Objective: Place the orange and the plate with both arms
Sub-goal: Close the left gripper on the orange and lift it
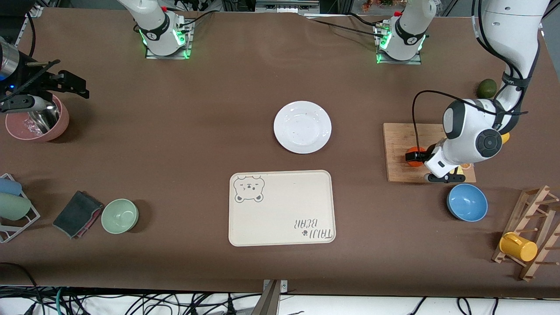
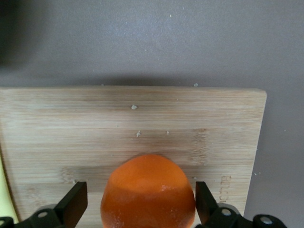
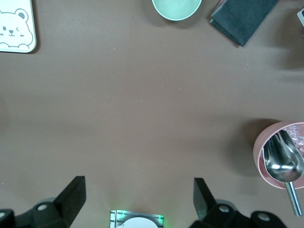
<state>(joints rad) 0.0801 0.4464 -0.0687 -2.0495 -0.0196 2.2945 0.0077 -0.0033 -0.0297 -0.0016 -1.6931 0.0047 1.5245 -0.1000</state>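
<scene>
So here we've got the left gripper [image 1: 415, 158] down on the cutting board [image 1: 400, 144] at the left arm's end of the table, and the orange [image 2: 148, 192] sits right between its fingers [image 2: 72, 203]. In the left wrist view the jaws are spread wide, one on each side of the fruit with a visible gap on the left only, so nothing is clamped yet as far as we can tell. That's the relation that matters: the orange is between the jaws, it's roundish with no real long axis to line up, so our guess is the next thing is just squeezing shut and lifting. The plate [image 1: 302, 127] sits mid-table, farther from the front camera than the bear tray [image 1: 281, 208], and well apart from the board. The right gripper [image 1: 52, 83] waits up over the pink bowl [image 1: 37, 124] with the metal scoop, at the right arm's end, jaws open and holding nothing. The plate looks a bit closer to the left arm's board than to the right gripper, but the left is busy, so we'd expect the right arm to take it.
</scene>
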